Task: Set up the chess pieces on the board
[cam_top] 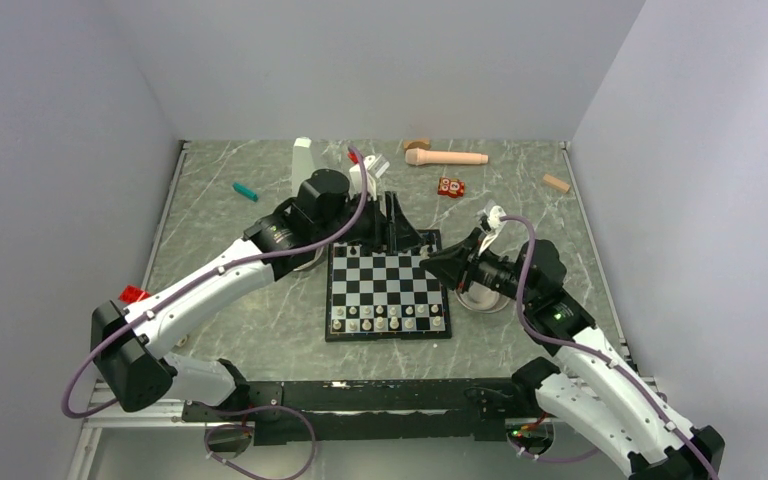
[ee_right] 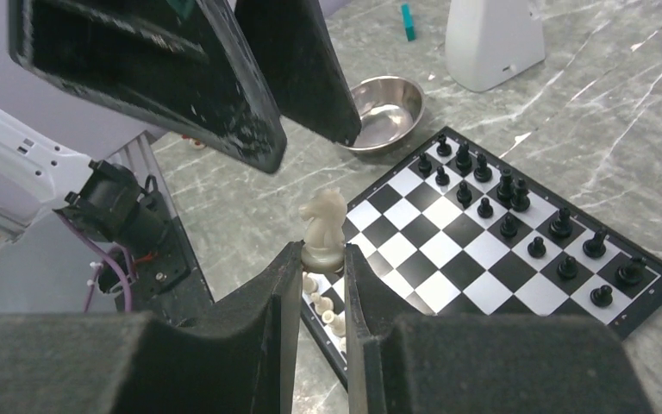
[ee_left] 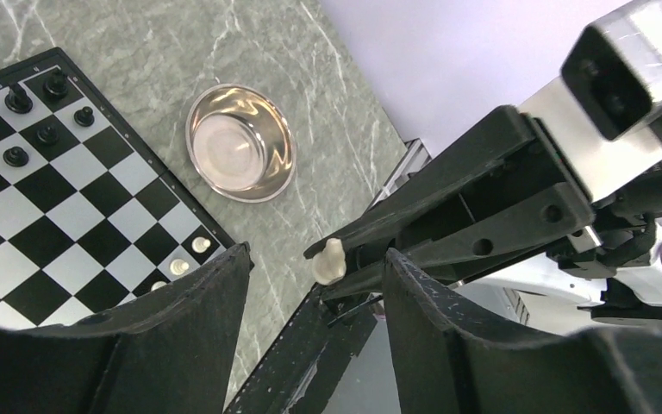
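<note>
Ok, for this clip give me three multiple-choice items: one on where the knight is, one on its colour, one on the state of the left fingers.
1. Where is the knight?
A. Lying in the bowl
B. Standing on a board square
C. Pinched in the right fingers

2. What colour is that knight?
A. Cream
B. Black
C. Red

3. How are the left fingers?
A. Shut on the knight
B. Open, gripping nothing
C. Shut on the bowl's rim

Answers:
1 C: its base sits between the right fingers, raised off the board and away from the bowl.
2 A: it is pale like the pieces in the board's near rows, not like the black ones at the far rows.
3 B: both wrist views show a wide gap between them, with nothing touching either one.
</note>
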